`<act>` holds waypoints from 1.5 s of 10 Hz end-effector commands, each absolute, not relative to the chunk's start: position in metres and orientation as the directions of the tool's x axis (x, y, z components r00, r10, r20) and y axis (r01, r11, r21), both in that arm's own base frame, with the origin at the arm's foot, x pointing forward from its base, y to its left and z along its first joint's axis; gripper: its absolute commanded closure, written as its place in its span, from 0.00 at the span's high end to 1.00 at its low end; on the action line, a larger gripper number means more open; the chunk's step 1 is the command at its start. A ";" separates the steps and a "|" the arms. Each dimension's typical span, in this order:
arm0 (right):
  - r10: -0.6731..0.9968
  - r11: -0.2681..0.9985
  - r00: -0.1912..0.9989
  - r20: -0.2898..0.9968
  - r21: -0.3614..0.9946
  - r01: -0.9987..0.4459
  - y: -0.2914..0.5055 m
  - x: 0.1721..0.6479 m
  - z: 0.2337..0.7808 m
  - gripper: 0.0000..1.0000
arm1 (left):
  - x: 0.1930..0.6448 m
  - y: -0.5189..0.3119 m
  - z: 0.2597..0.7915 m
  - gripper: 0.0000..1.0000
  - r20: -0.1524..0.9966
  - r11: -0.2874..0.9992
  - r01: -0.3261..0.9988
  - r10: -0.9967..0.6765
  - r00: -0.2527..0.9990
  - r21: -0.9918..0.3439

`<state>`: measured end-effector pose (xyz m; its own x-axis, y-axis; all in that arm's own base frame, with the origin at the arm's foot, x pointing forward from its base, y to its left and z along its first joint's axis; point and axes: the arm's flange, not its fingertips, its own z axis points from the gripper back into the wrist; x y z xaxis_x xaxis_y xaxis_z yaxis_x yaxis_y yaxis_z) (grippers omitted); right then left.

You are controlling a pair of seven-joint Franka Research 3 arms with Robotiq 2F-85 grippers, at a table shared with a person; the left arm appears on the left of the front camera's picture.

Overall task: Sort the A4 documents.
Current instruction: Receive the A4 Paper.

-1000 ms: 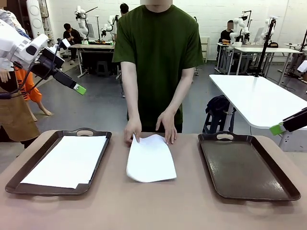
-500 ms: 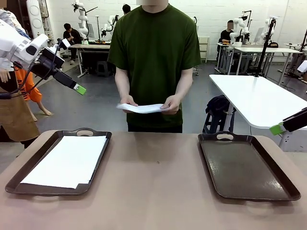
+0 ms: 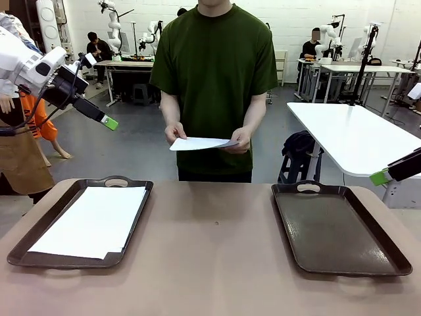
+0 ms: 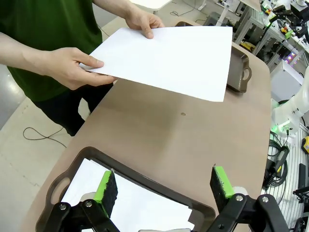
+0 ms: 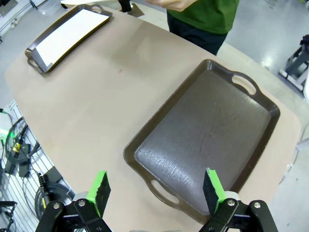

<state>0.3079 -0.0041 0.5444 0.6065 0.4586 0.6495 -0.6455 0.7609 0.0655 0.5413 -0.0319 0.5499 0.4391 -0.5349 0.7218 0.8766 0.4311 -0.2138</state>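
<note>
Grippers first: the left gripper (image 4: pixel 161 191) hangs with its jaws spread wide and nothing between them above the left tray (image 3: pixel 139 217), which already carries white A4 sheets (image 3: pixel 92 220), and the right gripper (image 5: pixel 155 188) is likewise spread and bare over the bare right tray (image 3: pixel 388 260). Beyond them the middle of the table (image 3: pixel 210 263) now lies bare, because the sheet (image 3: pixel 197 143) that lay there a second ago is lifted level in the person's two hands (image 3: pixel 239 139) at waist height. My reading is that this document is still being handled by the person, so sorting waits and both arms stay still.

white arm (image 3: pixel 29 62), black end effector (image 4: pixel 161 186), green pads, person's dark green t-shirt (image 3: pixel 214 79)
</note>
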 end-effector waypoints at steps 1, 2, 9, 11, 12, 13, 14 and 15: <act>0.454 0.753 0.604 0.655 0.081 -0.653 -0.004 0.309 0.543 1.00 | 0.541 -0.033 0.550 1.00 0.723 0.435 0.876 -0.535 0.437 -0.208; 0.454 0.753 0.604 0.655 0.081 -0.653 -0.004 0.309 0.543 1.00 | 0.541 -0.033 0.550 1.00 0.723 0.435 0.876 -0.535 0.437 -0.208; 0.454 0.753 0.604 0.655 0.081 -0.653 -0.004 0.309 0.543 1.00 | 0.541 -0.033 0.550 1.00 0.723 0.435 0.876 -0.535 0.437 -0.208; 0.454 0.753 0.604 0.655 0.081 -0.653 -0.004 0.309 0.543 1.00 | 0.541 -0.033 0.550 1.00 0.723 0.435 0.876 -0.535 0.437 -0.208; 0.454 0.753 0.604 0.655 0.081 -0.653 -0.004 0.309 0.543 1.00 | 0.541 -0.033 0.550 1.00 0.723 0.435 0.876 -0.535 0.437 -0.208; 0.454 0.753 0.604 0.655 0.081 -0.653 -0.004 0.309 0.543 1.00 | 0.541 -0.033 0.550 1.00 0.723 0.435 0.876 -0.535 0.437 -0.208; 0.454 0.753 0.604 0.655 0.081 -0.653 -0.004 0.309 0.543 1.00 | 0.541 -0.033 0.550 1.00 0.723 0.435 0.876 -0.535 0.437 -0.208; 0.454 0.753 0.604 0.655 0.081 -0.653 -0.004 0.309 0.543 1.00 | 0.541 -0.033 0.550 1.00 0.723 0.435 0.876 -0.535 0.437 -0.208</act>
